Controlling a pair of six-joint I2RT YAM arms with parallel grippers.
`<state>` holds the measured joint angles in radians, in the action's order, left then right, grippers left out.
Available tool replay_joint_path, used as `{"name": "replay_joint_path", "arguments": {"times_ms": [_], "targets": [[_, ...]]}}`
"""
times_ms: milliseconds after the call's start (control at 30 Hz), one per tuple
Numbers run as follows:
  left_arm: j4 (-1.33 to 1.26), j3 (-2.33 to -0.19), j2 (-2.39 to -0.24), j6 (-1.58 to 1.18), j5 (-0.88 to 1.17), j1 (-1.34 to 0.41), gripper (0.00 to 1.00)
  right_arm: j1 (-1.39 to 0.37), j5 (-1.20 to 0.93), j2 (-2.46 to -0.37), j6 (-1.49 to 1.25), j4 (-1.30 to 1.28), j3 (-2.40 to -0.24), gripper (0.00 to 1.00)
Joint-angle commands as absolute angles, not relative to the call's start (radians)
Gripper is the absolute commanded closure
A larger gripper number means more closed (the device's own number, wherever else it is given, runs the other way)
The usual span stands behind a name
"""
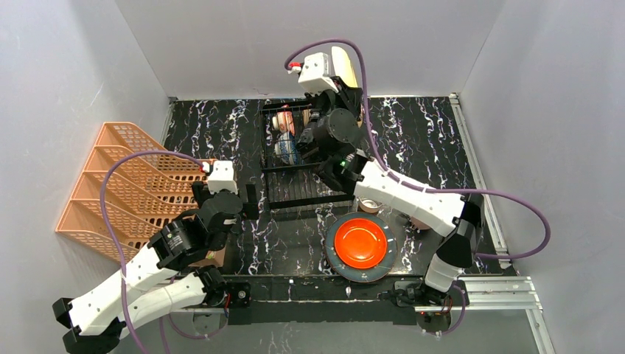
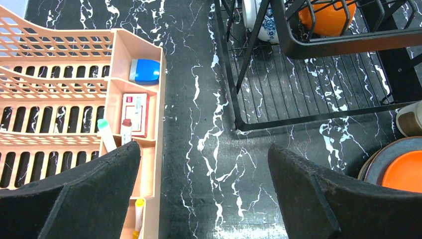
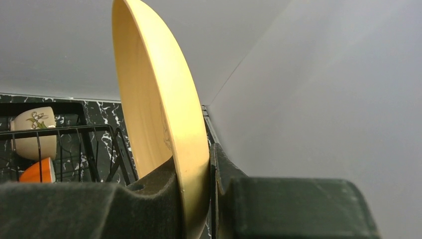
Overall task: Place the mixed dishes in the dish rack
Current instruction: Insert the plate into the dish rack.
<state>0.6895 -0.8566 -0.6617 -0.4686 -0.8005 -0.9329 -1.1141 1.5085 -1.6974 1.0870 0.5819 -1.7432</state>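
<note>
Got the right gripper (image 3: pixel 209 172) pinched narrow on the rim of the yellow plate (image 3: pixel 154 99), holding it on edge, up in the air near the far end of the black wire dish rack (image 1: pixel 295 193). Not seated in any slot yet, going by the top view.

Already parked inside the rack: a blue-patterned bowl (image 2: pixel 259 20), a cream bowl with a flower print (image 3: pixel 34 132) and something orange (image 2: pixel 328 15) close by, too cropped to name.

Out on the table: red-orange plate (image 1: pixel 361 242) stacked on a grey-green plate (image 1: pixel 386 261), just in front of the rack, with a cup (image 2: pixel 410 118) peeking in beside them.

Left gripper (image 2: pixel 204 154) spread wide, holding nothing, hovering over bare black marble table (image 2: pixel 199 99) between the dish rack and the orange plastic lattice rack (image 2: pixel 64 99). Spotted a few small bits in that one's side pockets, including a blue thing (image 2: pixel 145 70) and a red-and-white box (image 2: pixel 134 113).
</note>
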Motion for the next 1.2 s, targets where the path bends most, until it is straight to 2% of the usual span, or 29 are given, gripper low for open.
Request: {"name": "replay_joint_path", "arguments": {"times_ms": [0,167,233,267,700,1167], "targets": [[0.693,-0.854,-0.666,-0.470,-0.817,-0.936,0.02,-1.130,1.573,-1.718,1.317,0.952,-1.735,0.99],[0.692,-0.854,-0.669,-0.466,-0.811,-0.936,0.02,-1.130,1.629,-1.818,1.765,1.461,-1.766,0.99],[0.693,-0.854,-0.668,-0.466,-0.810,-0.936,0.02,-1.129,1.682,-1.903,2.090,1.773,-1.882,0.99],[0.691,-0.853,-0.667,-0.466,-0.809,-0.936,0.02,-1.130,1.688,-1.937,2.167,1.810,-1.927,0.99],[0.687,-0.852,-0.676,-0.465,-0.804,-0.936,0.02,-1.169,1.694,-1.891,2.149,1.791,-1.955,0.99],[0.689,-0.853,-0.666,-0.465,-0.801,-0.936,0.02,-1.223,1.694,-1.990,2.087,1.793,-2.026,0.99]]}}
